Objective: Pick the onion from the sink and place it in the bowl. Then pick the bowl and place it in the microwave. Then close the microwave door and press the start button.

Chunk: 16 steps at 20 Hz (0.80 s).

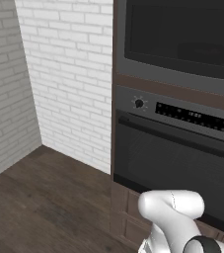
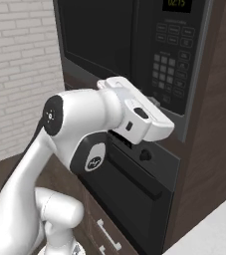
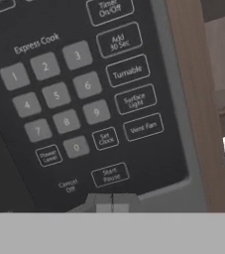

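Against the microwave point(image 2: 134, 45) keypad point(image 3: 69, 104), the clenched, empty end effector point(image 3: 112, 202) sits below the Start/Pause button point(image 3: 110, 174).

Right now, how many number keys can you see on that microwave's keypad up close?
10. Digits 1 to 9 sit in a three-by-three block: 1 at its upper left, 5 in the middle, 9 at its lower right. The 0 sits below the 8.

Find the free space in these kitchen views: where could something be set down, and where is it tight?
Free: the dark wood floor, bordered by the white brick wall and the oven cabinet. Another bare patch is the pale counter corner beside the brown cabinet side. Crowded: the shut gripper sits close against the microwave keypad, just under Start/Pause.
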Available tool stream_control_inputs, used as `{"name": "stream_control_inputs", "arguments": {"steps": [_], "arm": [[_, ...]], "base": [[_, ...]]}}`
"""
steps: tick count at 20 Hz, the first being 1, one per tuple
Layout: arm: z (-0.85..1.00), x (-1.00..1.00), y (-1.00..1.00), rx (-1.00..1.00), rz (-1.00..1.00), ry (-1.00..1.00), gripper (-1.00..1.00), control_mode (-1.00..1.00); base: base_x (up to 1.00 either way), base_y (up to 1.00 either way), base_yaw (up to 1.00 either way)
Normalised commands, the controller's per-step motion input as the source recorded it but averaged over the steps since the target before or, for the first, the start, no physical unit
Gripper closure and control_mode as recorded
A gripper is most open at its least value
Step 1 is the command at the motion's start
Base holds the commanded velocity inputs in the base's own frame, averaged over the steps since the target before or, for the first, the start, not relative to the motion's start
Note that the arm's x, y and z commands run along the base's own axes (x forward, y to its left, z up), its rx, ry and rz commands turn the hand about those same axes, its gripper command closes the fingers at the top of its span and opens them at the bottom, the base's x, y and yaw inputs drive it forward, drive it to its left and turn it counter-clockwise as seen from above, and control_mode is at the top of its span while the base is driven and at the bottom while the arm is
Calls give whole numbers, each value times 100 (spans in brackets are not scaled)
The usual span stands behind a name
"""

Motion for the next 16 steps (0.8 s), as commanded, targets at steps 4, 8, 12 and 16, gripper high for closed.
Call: {"name": "stream_control_inputs", "arguments": {"steps": [4,8,12,16], "arm": [[-2,33,-14,5,0,-1,100,-100],[0,22,-38,10,1,-4,100,-100],[-7,42,-25,6,1,-4,100,-100],[-29,91,-4,9,7,0,100,-100]], "base": [[0,0,0],[0,0,0],[0,0,0],[0,0,0]]}}
